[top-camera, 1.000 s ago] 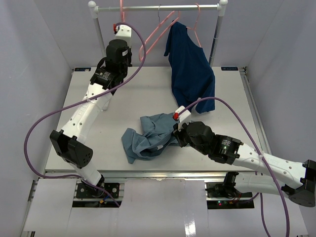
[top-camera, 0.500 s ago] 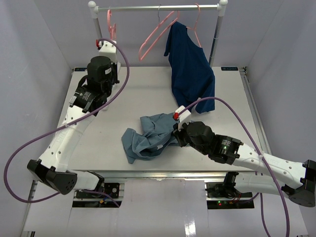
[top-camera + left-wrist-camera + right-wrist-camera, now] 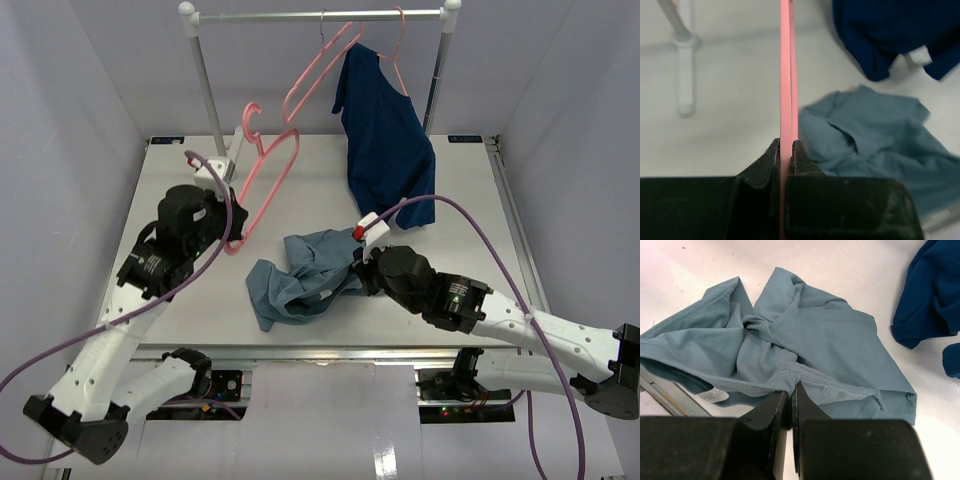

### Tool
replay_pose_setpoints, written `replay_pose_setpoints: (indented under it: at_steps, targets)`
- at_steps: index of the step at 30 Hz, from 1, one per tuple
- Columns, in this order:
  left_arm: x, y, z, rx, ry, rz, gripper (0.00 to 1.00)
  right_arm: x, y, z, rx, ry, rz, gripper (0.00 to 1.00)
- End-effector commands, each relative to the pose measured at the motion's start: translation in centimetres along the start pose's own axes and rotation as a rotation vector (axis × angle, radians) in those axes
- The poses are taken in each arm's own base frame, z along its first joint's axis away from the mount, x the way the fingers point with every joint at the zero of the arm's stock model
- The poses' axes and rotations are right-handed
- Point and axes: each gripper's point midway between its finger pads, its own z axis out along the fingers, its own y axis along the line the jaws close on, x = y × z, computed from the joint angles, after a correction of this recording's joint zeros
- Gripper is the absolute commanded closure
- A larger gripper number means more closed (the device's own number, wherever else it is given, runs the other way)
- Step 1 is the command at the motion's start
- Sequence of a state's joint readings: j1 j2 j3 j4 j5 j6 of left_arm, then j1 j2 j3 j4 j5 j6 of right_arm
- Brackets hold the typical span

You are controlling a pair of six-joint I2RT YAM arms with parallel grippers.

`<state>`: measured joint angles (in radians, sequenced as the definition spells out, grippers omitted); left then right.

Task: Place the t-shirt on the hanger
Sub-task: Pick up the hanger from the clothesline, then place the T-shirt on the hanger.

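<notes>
The slate blue-grey t-shirt (image 3: 300, 275) lies crumpled on the table's near middle; it also shows in the left wrist view (image 3: 875, 130) and the right wrist view (image 3: 810, 335). My right gripper (image 3: 353, 272) (image 3: 791, 390) is shut on its ribbed collar at the shirt's right edge. My left gripper (image 3: 236, 226) (image 3: 786, 147) is shut on a thin pink hanger (image 3: 268, 170) (image 3: 786, 75). It holds the hanger tilted above the table, off the rail, hook up, just left of the t-shirt.
A dark navy shirt (image 3: 385, 140) (image 3: 890, 30) (image 3: 935, 290) hangs on a pink hanger (image 3: 400, 50) from the rail (image 3: 300, 16) at the back. A second pink hanger (image 3: 320, 70) hangs beside it. Rack posts (image 3: 207, 90) (image 3: 685, 75) stand at the back.
My left arm has taken the pink hanger off the rail's left end and swung back and down to just left of the t-shirt. The right arm and t-shirt have not moved.
</notes>
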<state>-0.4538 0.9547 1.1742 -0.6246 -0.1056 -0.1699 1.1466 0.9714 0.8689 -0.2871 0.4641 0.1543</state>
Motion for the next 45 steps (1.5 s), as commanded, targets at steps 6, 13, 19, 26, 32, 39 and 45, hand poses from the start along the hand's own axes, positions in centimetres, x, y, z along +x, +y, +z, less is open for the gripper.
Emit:
replay_pose_setpoints:
  at_steps: [6,13,19,26,32,39,45]
  targets:
    - [2.8,-7.2,-11.1,0.496,0.008,-0.076,1.0,-2.1,-2.4,2.9,0.118,0.028,0.088,0.92]
    - [4.1,-7.0,-14.7,0.526,0.032,-0.024,1.0,-3.1,-5.0,5.7,0.148,0.083,0.151,0.92]
    - [4.9,-5.6,-15.0,0.449,0.033,-0.039,1.0,-4.0,-6.7,6.5,0.153,0.095,0.19,0.92]
    - [4.7,-5.6,-15.9,0.449,0.043,-0.036,1.0,-4.1,-8.5,6.7,0.159,0.1,0.219,0.92]
    - [3.8,-6.0,-17.0,0.482,0.01,-0.015,1.0,-3.1,-10.3,7.1,0.175,0.127,0.241,0.92]
    - [4.4,-7.5,-17.6,0.587,0.027,0.002,1.0,-3.2,-11.3,7.0,0.181,0.128,0.249,0.92]
    - [5.2,-7.4,-16.8,0.576,0.053,-0.001,1.0,-3.9,-11.1,6.5,0.167,0.111,0.252,0.92]
